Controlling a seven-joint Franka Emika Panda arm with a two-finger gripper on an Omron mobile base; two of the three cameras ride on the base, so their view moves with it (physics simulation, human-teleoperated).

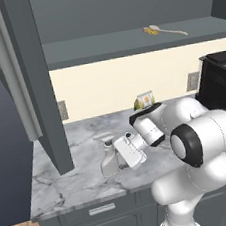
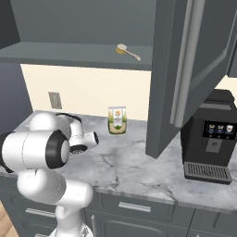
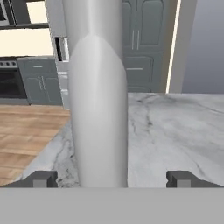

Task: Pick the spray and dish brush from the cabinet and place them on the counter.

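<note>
Flat, even rendered light, no glare.
My views are sharp; soft shade lies under the cabinet (image 1: 126, 42), and the counter (image 1: 69, 186) looks bright.

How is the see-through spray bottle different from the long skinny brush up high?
The pale translucent spray bottle stands upright on the marble counter; the thin cream-handled dish brush lies flat on the grey cabinet shelf. The bottle is chunky with a trigger head; the brush is slender with a yellowish tip. The open tool is beside the bottle, far from the brush.
</note>
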